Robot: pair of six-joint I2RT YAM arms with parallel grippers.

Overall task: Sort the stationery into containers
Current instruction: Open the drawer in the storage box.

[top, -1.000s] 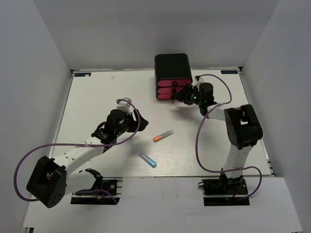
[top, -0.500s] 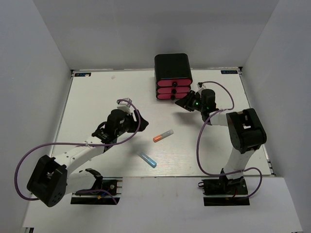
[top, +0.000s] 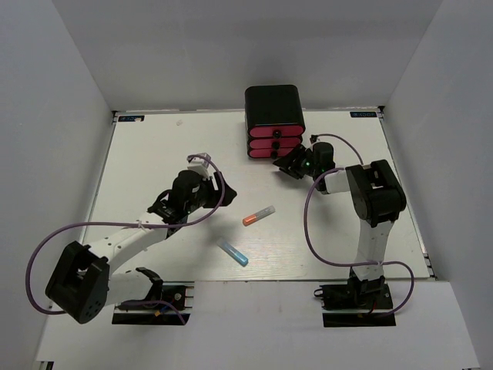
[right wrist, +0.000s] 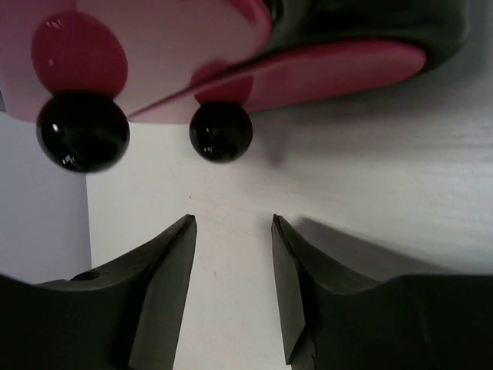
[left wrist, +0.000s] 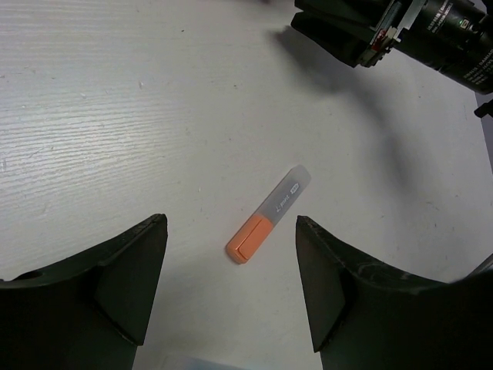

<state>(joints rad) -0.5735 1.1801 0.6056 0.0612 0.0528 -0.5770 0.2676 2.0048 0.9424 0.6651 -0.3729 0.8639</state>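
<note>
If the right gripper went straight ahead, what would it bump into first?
Probably the black knob just ahead of the open right gripper, on what looks like the lowest pink drawer.

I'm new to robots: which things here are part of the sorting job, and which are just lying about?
Job: orange marker, blue marker, black drawer box with its pink drawers.
Just there: purple cables, table, white walls.
</note>
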